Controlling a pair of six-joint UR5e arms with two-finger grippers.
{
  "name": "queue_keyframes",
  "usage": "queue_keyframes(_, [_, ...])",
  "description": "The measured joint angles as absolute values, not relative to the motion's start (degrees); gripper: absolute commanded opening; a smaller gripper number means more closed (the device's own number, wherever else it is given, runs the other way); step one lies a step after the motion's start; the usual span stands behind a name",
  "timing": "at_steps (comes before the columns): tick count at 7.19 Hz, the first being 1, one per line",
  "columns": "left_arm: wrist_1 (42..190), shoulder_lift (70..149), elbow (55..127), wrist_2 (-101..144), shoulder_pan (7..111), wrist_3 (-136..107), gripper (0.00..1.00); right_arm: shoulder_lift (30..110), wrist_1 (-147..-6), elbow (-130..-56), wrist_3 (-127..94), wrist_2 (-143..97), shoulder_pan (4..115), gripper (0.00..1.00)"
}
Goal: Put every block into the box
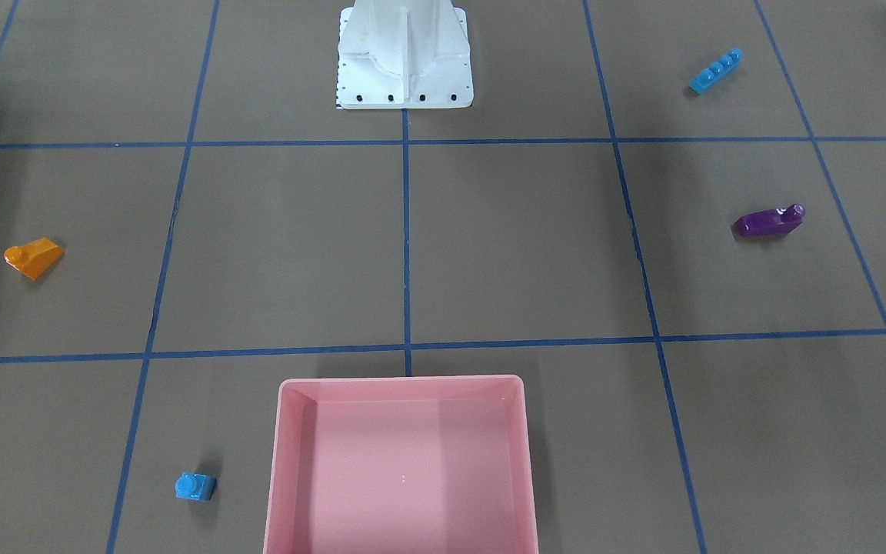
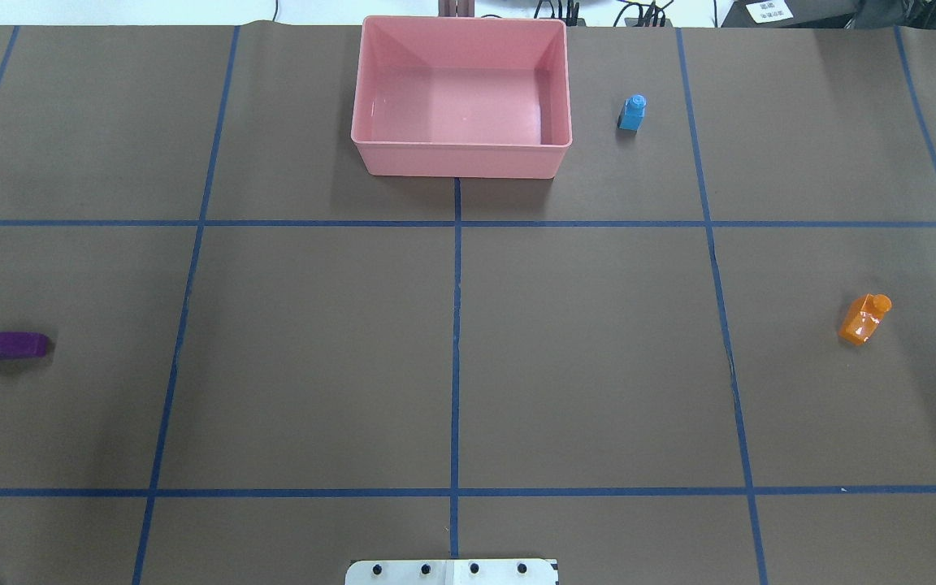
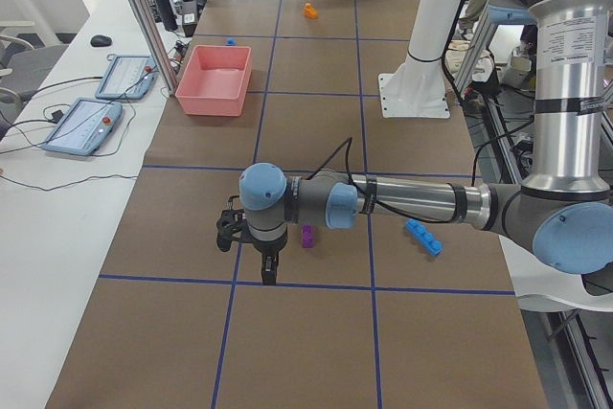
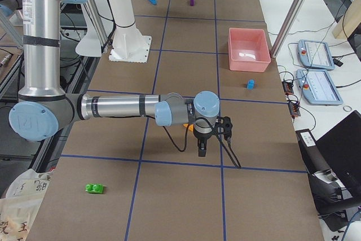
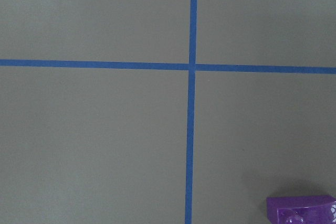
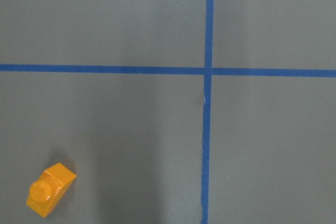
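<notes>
Box [image 2: 460, 160], pink and empty, sits at the far middle of the table [image 2: 314, 366]; all five bricks lie outside it. Long purple sloped brick [image 2: 3, 344] lies out on the left, beside the left gripper [image 3: 269, 275]; long blue four-stud brick [image 1: 715, 71] is nearer the base; orange sloped brick [image 2: 864, 318] lies by the right gripper [image 4: 202, 150]; green two-stud brick [image 4: 95, 188] is at the right end; tiny blue one-stud brick [image 2: 632, 113] stands near the box. Whether either claw is released or clenched I cannot tell. Each brick looks light, rigid and glossy, likely slippery; pinch across the flat parallel sides, not slope or studs. No readable writing shows on them.
</notes>
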State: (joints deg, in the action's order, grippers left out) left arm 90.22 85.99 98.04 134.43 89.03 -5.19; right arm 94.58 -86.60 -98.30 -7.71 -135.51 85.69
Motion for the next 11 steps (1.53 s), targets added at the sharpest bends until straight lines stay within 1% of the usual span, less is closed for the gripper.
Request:
queue_keyframes(8, [90.8,85.2,98.4,134.6,89.0,-4.9,1.0,95.2,-83.8,-99.3,-8.0,-137.5,85.4,1.0])
queue_keyframes(11, [93.7,85.5,97.9,135.1,86.7,-5.0,1.0,94.5,-80.1,-96.3,-8.5,-138.6,83.2,1.0])
